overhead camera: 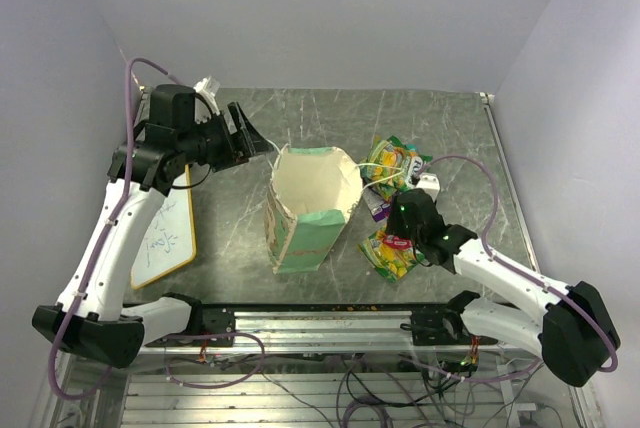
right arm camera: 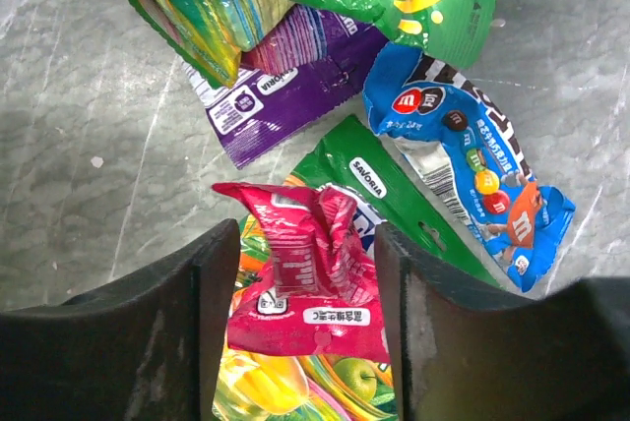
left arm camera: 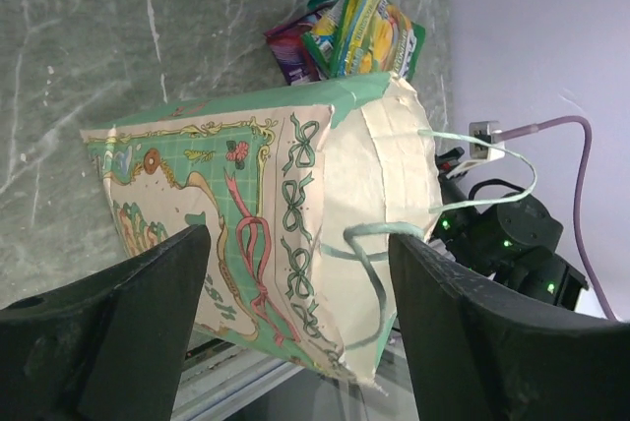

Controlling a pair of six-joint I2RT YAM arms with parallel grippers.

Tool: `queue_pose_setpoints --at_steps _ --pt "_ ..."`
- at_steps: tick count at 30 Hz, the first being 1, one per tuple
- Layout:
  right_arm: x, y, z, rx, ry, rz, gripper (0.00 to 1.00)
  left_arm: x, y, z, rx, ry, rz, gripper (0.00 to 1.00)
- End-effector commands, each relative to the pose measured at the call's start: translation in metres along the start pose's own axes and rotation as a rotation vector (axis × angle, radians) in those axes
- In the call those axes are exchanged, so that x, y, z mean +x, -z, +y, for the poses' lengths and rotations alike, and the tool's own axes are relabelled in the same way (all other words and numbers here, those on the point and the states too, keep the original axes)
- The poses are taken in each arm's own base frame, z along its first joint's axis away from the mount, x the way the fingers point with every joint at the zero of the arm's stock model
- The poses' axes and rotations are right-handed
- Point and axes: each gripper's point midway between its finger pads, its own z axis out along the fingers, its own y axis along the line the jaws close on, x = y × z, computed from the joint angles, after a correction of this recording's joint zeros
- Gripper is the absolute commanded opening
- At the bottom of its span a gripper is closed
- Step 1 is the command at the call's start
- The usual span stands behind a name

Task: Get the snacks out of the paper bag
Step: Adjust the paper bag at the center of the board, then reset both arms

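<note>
1. We are setting a pink packet onto the snacks lying just right of the bag, which is standing open mid-tabletop.
2. From above the bag's inside is showing only cream paper, so we are judging the emptying nearly done.
3. The right gripper is hanging over the pile, fingers half apart and flanking the pink packet. The packet is resting on the pile, so we are reading it as let go.
4. The left gripper is hovering at the bag's far-left rim, fingers spread wide and gripping nothing, with the handle just beside one.
5. Next we are needing a straight lift of the right gripper, dragging no foil.
</note>
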Motion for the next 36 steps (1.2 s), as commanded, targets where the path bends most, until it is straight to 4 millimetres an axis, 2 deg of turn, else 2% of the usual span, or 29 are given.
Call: queue_pose_setpoints --at_steps 1,4,7,9,14,17,24,26,28,32,36 --pt "-0.021 0.007 0.008 -0.022 -0.010 -0.036 0.61 -0.006 0.018 0.009 -0.077 -0.040 -0.040 0.87" --pt "-0.023 0.012 0.013 -0.062 0.026 -0.027 0.74 -0.009 0.027 0.017 -0.132 -0.066 -0.067 0.92" --pt "-0.028 0.019 0.007 -0.032 0.037 -0.022 0.88 -0.014 0.038 0.021 -0.174 -0.078 -0.108 0.93" --pt "-0.042 0.027 0.003 0.003 0.011 -0.049 0.99 -0.019 0.045 0.023 -0.200 -0.082 -0.144 0.93" --pt "-0.090 0.058 -0.003 0.059 0.046 -0.117 1.00 -0.043 0.071 0.017 -0.256 -0.121 -0.254 0.93" --pt "-0.133 0.084 -0.002 0.076 0.095 -0.184 1.00 -0.059 0.093 0.013 -0.295 -0.150 -0.337 0.94" --pt "-0.223 0.164 0.003 0.030 0.045 -0.355 1.00 -0.098 0.156 -0.028 -0.262 -0.255 -0.541 0.95" --pt "-0.248 0.193 0.006 -0.013 0.018 -0.410 1.00 -0.109 0.178 -0.042 -0.242 -0.288 -0.616 0.95" --pt "-0.278 0.233 0.006 -0.065 -0.046 -0.492 1.00 -0.118 0.204 -0.059 -0.209 -0.315 -0.702 0.97" --pt "-0.311 0.295 0.001 -0.166 -0.150 -0.615 1.00 -0.121 0.265 -0.092 -0.109 -0.378 -0.880 0.95" --pt "-0.323 0.341 -0.010 -0.242 -0.269 -0.679 1.00 -0.108 0.311 -0.100 -0.040 -0.330 -1.032 0.91"
